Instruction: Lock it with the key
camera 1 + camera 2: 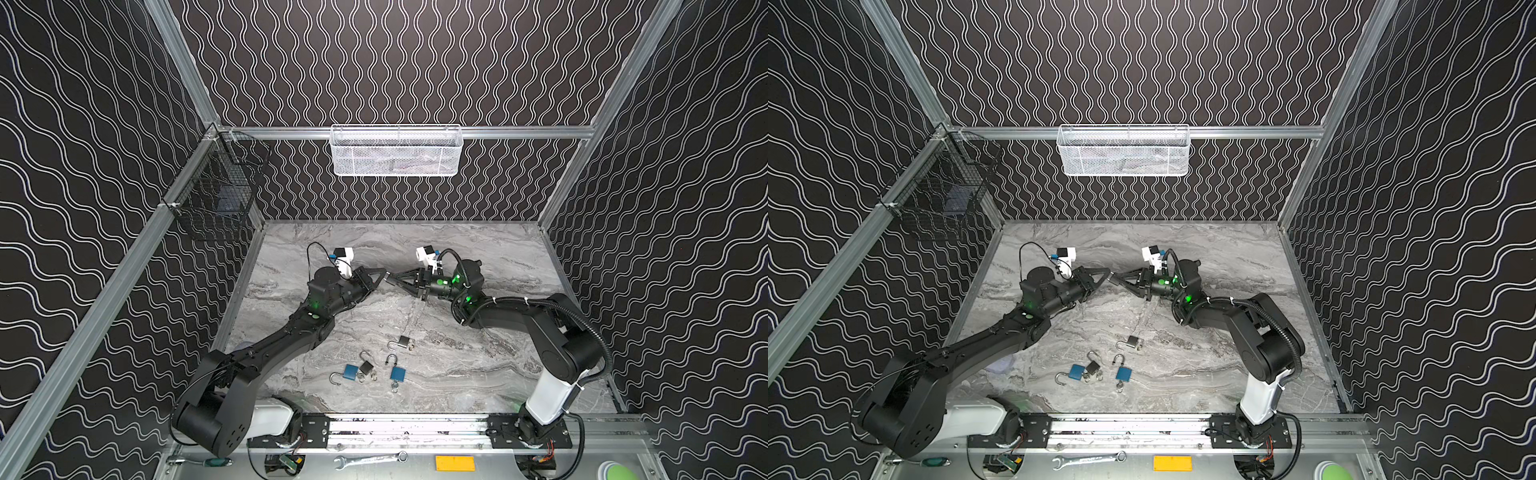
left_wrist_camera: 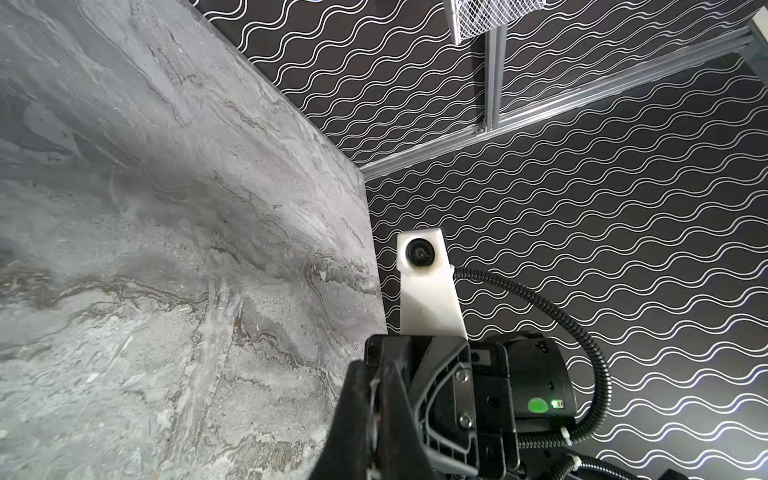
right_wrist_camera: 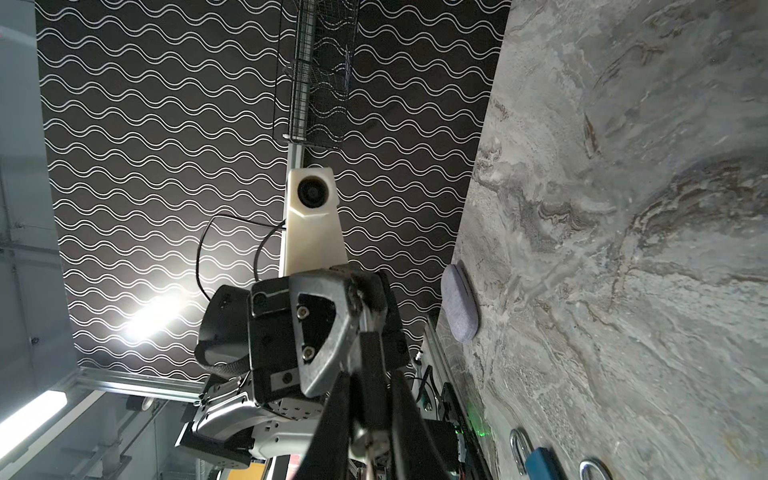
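Left gripper (image 1: 385, 276), closed tight, meets right gripper (image 1: 392, 281) tip to tip; the right's narrow jaws pinch a small dark object (image 3: 373, 365), identity unclear. Four open padlocks (image 1: 397, 373), keys (image 1: 393, 388) attached, lie at 6 o'clock of them on the table (image 1: 478, 374).

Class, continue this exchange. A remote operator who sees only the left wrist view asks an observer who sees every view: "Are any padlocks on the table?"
Observer: Yes, four. Both top views show them close together on the table: a grey padlock, a black padlock, a left blue padlock and a right blue padlock.
Operator: Is the left blue one locked?
Observer: No, its shackle looks swung open.
Operator: Is anything else lying there?
Observer: A grey fabric pouch lies by the table's edge, clearest in the right wrist view.
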You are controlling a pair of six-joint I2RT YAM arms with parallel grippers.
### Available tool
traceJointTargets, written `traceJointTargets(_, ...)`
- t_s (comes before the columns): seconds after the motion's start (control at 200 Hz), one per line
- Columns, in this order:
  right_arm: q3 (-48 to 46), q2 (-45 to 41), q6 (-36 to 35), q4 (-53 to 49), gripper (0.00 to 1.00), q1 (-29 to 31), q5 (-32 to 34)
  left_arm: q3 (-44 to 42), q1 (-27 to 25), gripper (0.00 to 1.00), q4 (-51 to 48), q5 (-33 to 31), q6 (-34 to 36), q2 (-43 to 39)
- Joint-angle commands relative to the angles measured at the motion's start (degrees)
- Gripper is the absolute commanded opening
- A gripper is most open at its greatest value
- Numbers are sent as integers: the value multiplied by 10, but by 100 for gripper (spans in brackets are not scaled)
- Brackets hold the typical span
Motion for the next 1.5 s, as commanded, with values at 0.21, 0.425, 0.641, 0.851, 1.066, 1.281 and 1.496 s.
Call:
traceJointTargets(0.21, -2, 8, 3, 15, 16, 4, 8, 11, 2, 0, -5, 110, 8, 10)
traceJointTargets(0.425, -33, 3, 16, 46, 42, -9, 24, 8, 32, 0, 10, 108, -3, 24)
traceJointTargets(0.641, -63, -7, 1, 27, 52, -15, 26, 1, 42, 0, 42, 113, -21, 39)
traceJointTargets(0.851, -97, -23, 5, 49, 48, -15, 30, 5, 47, 0, 34, 115, -15, 40)
traceJointTargets(1.066, -114, -36, 0, 57, 45, -15, 38, 8, 49, 0, 46, 118, -19, 49)
traceJointTargets(1.281, -102, -31, 6, 67, 42, -14, 37, 7, 48, 0, 33, 118, -10, 41)
traceJointTargets(1.496, -102, -28, 9, 69, 37, -10, 36, 1, 48, 0, 48, 117, -17, 45)
